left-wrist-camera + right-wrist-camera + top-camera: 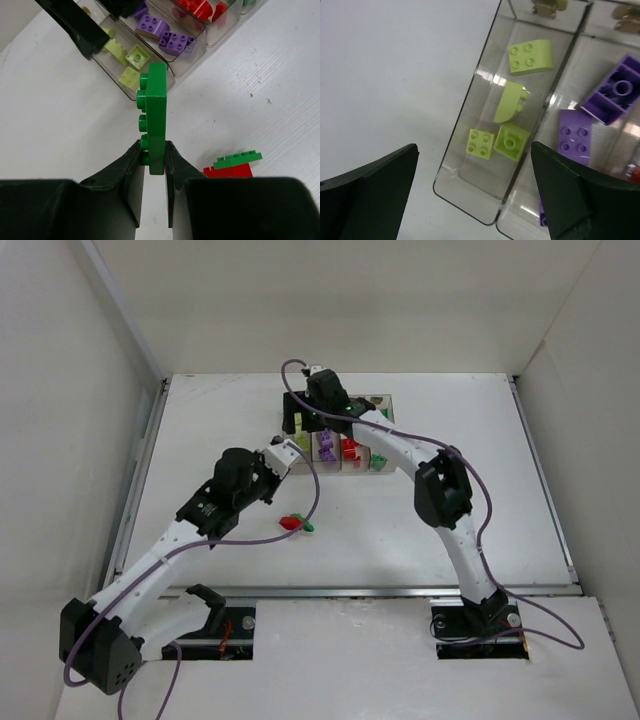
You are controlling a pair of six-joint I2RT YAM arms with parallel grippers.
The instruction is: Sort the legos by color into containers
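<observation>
Green flat plate (pixel 156 117) is pinched on edge in the left gripper (pixel 154 159). Its studs face left in the wrist view and most of its length sticks out past the fingertips. Jaws are nearly closed, the gap only plate-thick. The plate sits just near of the containers (pixel 340 448), its far tip lined up with the near end of the leftmost one. It's held well above the table (pixel 470 530).

The containers are four clear bins in a row at far centre. Left to right:
- yellow-green bin (pixel 487 75): four yellow-green bricks (pixel 530 57), one of them curved
- purple bin (pixel 575 80): purple bricks (pixel 615 92), several
- red bin (pixel 350 450): red pieces inside, count unclear
- green bin (pixel 378 460): something green inside, too small to detail

Two legos lie loose on the table, near of the bins and between the arms: a red brick (pixel 230 171) with a small green plate (pixel 238 158) lying on top of it.

Right gripper (pixel 474 165) hangs over the near end of the yellow-green bin, spread wide and holding nothing. One finger is over bare table left of the bin, the other over the purple bin.

Purple cables (pixel 470 490) run along both arms.
</observation>
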